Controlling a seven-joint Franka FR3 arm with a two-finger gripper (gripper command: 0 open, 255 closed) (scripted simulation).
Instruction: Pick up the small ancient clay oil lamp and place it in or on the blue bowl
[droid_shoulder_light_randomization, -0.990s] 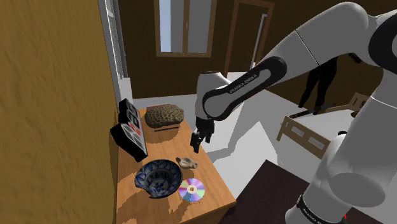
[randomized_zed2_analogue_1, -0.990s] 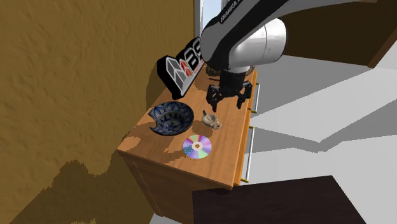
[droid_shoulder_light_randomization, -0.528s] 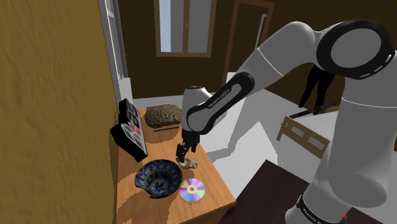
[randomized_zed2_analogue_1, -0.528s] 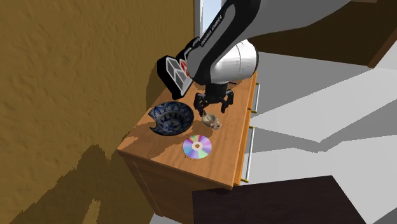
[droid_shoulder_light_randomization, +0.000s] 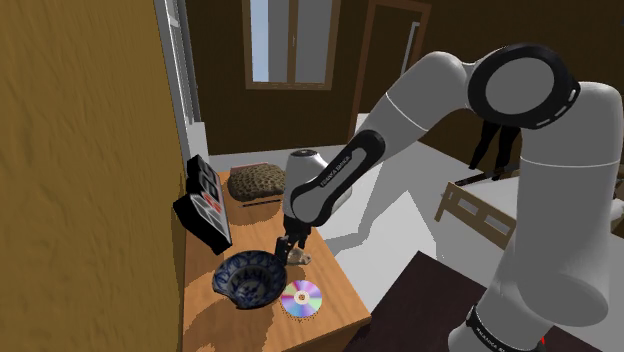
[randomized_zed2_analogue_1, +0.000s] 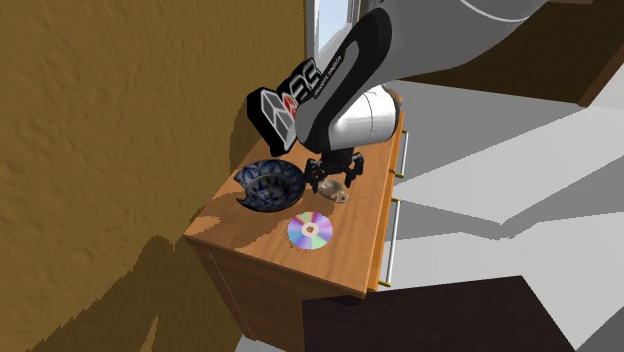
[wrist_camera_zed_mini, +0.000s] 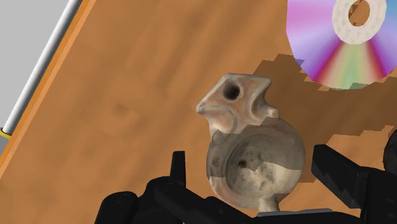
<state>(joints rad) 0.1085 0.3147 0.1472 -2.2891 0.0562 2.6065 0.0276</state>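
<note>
Wrist view: gripper (wrist_camera_zed_mini: 248, 158) jaws open, straddling lamp (wrist_camera_zed_mini: 251, 143), narrow gaps both sides; disc (wrist_camera_zed_mini: 331, 44) beyond spout. Shoulder view: bowl (droid_shoulder_light_randomization: 246, 279) just beside lamp, nearer wall-side edge.

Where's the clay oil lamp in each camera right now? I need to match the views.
Shoulder view: the oil lamp sits right of the blue bowl, just under the gripper.
Second exterior view: the lamp is right of the bowl, above the disc.
Wrist view: the lamp lies between the open fingers, which stand clear of it.
Shared landmark: the rainbow disc, close by the lamp in all three.
</note>
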